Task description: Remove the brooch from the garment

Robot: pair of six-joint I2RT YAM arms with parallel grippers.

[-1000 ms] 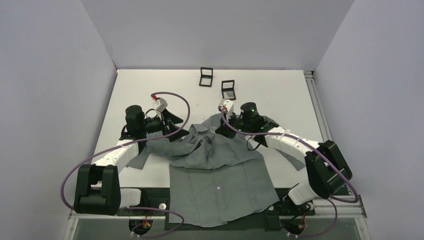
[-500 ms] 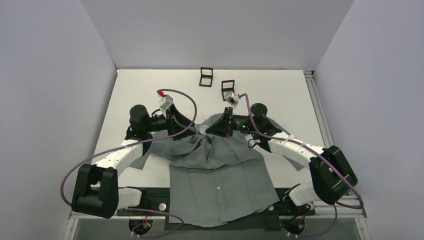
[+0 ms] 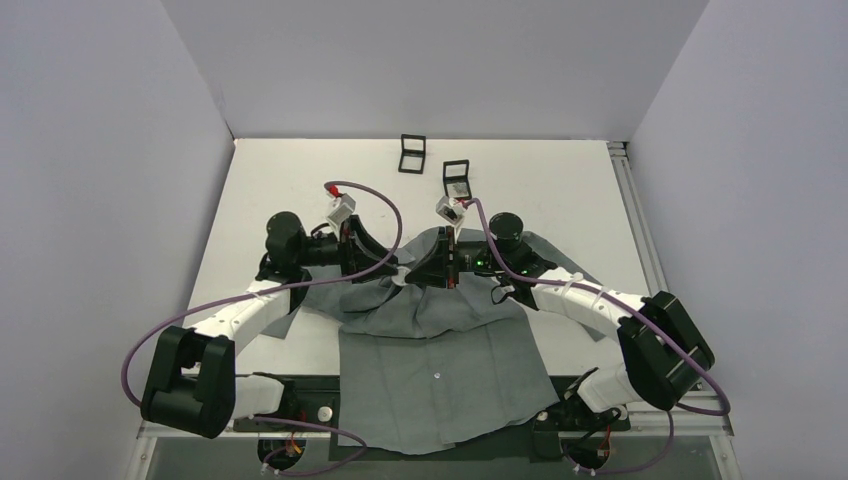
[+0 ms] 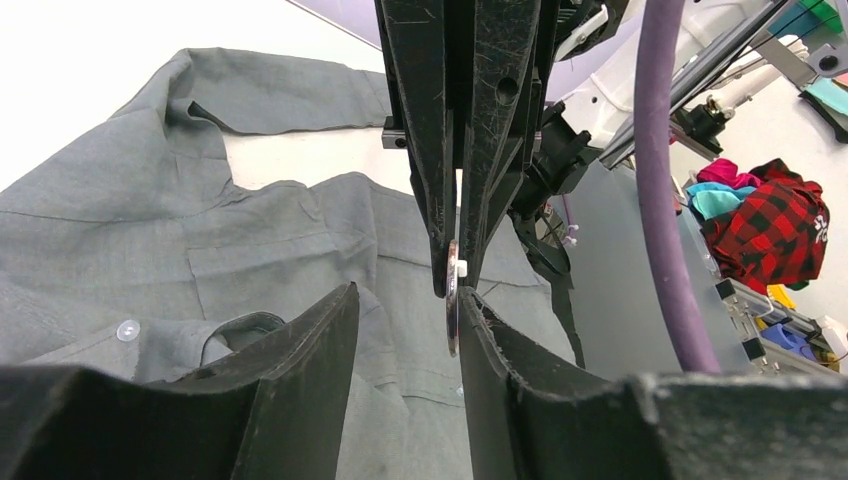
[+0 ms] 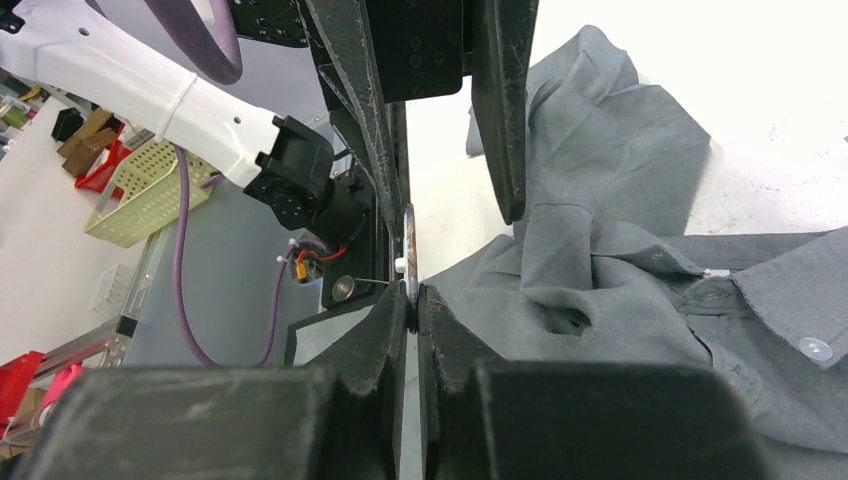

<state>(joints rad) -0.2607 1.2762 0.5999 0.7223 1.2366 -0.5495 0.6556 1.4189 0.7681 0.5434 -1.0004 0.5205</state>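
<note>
With the brooch (image 4: 452, 300) pinched edge-on in the tightly closed right gripper (image 5: 413, 295), lifted above the garment (image 4: 250, 260) mid-table, and the half-open left gripper (image 4: 408, 295) straddling it empty-handed, an off-centre squeeze could flick it loose.

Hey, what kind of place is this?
Probably a robotics lab test cell: a white table boxed in by plain walls, two robot arms bolted at its edge, and heaped clothes nearby.

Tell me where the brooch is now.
Right wrist view: the brooch stands edge-on, pinched by the right gripper, between the left gripper's open fingers, by the garment's collar.
</note>
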